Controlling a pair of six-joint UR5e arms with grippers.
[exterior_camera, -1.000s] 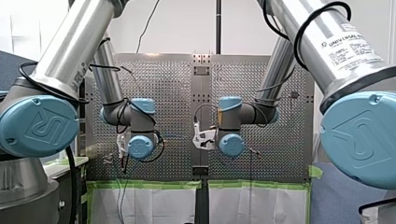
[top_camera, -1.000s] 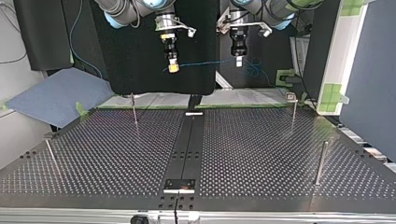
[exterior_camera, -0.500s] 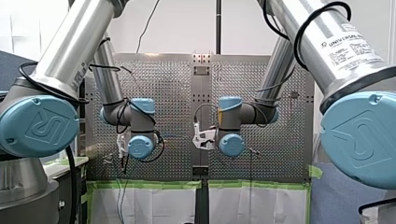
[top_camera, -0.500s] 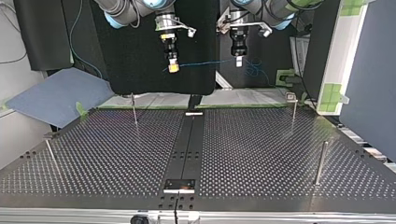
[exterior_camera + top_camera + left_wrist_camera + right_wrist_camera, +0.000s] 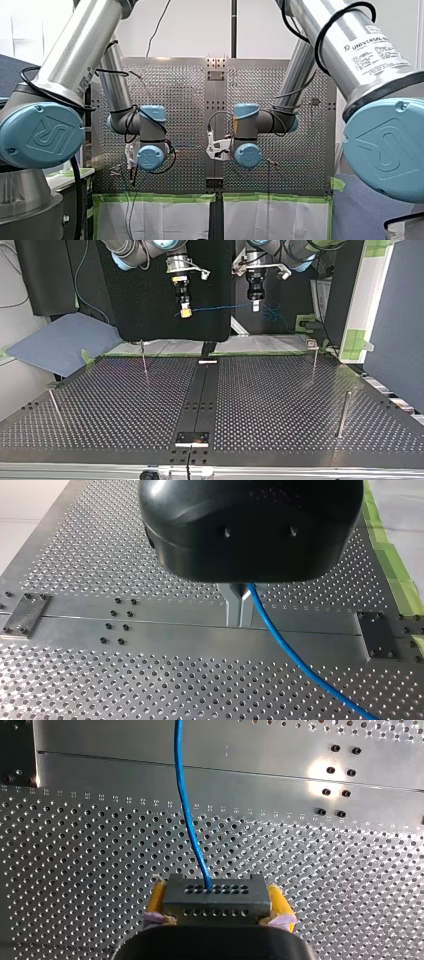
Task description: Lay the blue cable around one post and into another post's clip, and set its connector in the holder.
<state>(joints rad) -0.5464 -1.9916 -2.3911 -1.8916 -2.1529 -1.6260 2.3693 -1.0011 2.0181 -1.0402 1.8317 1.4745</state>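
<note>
While hanging at upper centre of the top view, my right tool (image 5: 185,313) is clamped on the connector (image 5: 215,901) and my left tool (image 5: 255,306) pinches the blue cable (image 5: 220,307), strung between them, well above the worktop (image 5: 280,400).

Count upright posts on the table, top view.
4, in the top view: thin metal post upper left; clip-topped metal post upper right; outer metal post lower left; thick metal post lower right. None look hidden.

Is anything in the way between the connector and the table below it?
Nothing visible does. My right gripper holds the connector in the air above the perforated table, and only open space shows between them.
</note>
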